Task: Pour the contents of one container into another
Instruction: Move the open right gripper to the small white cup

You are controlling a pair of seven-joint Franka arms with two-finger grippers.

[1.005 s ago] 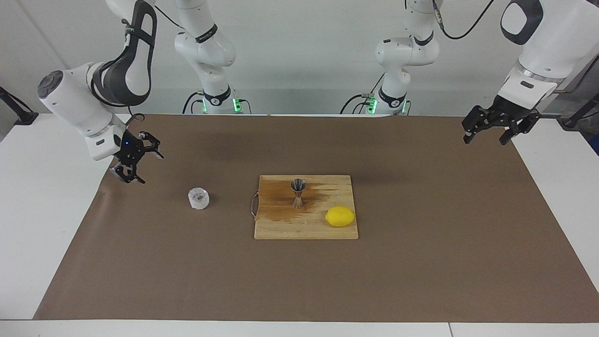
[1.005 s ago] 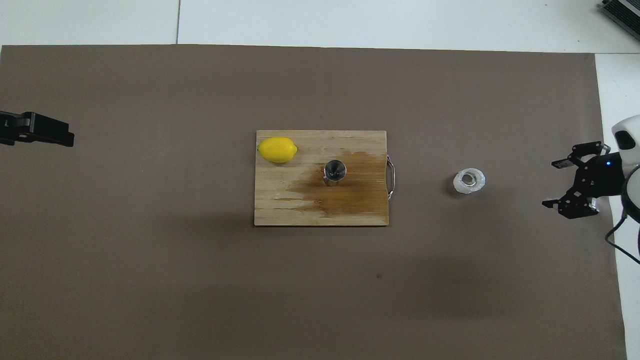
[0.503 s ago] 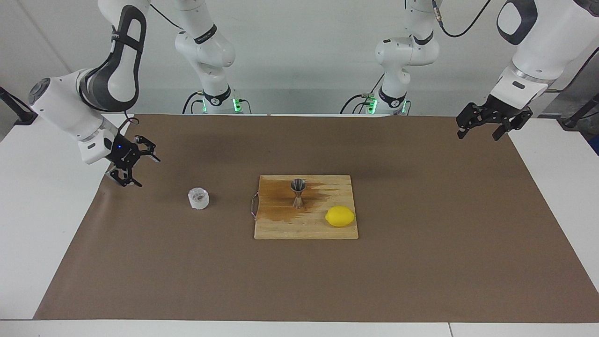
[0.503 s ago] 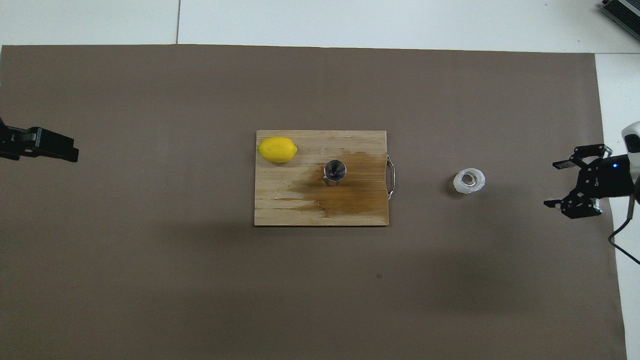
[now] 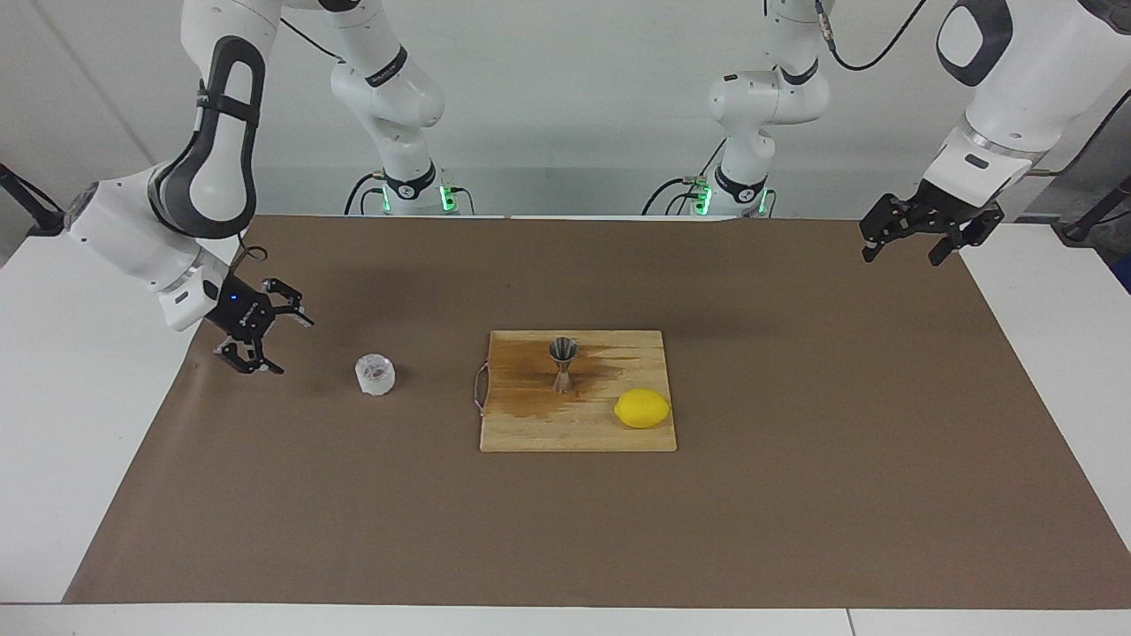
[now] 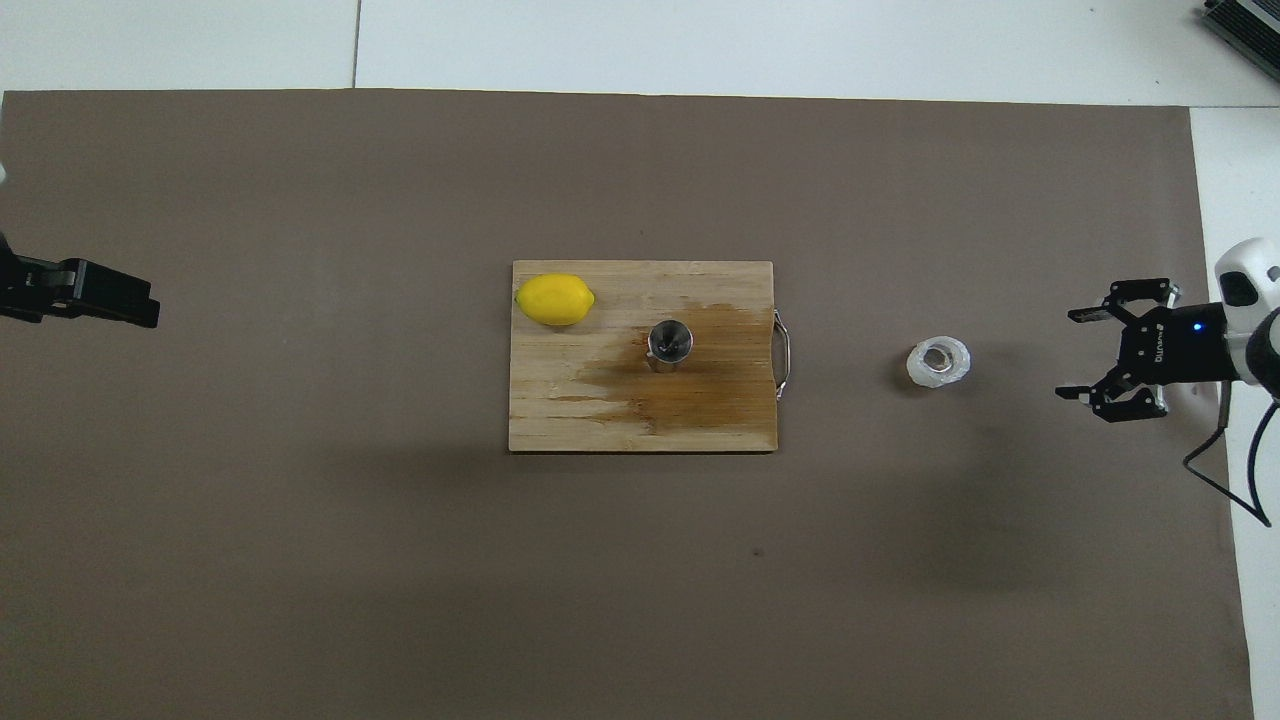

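A brown paper sheet (image 5: 795,495) covers most of the white desk (image 5: 71,459), leaving bare white strips at both ends and along the edge farthest from the robots. A wooden cutting board (image 5: 579,433) with a thin metal handle (image 5: 479,389) on the side toward the right arm's end lies flat near the middle of the sheet, and a dark wet stain (image 6: 700,390) spreads across part of it. A yellow lemon (image 5: 642,408) rests on the board at the corner farthest from the robots, toward the left arm's end.

A yellow lemon (image 5: 642,408) is seen on a pale wooden board (image 5: 618,437), stained dark brown at nine o'clock of the lemon. A shiny steel jigger (image 5: 563,362) and a colourless ribbed cup (image 5: 375,374) are shown. The white counter (image 5: 79,397) is covered by brown paper (image 5: 795,495).
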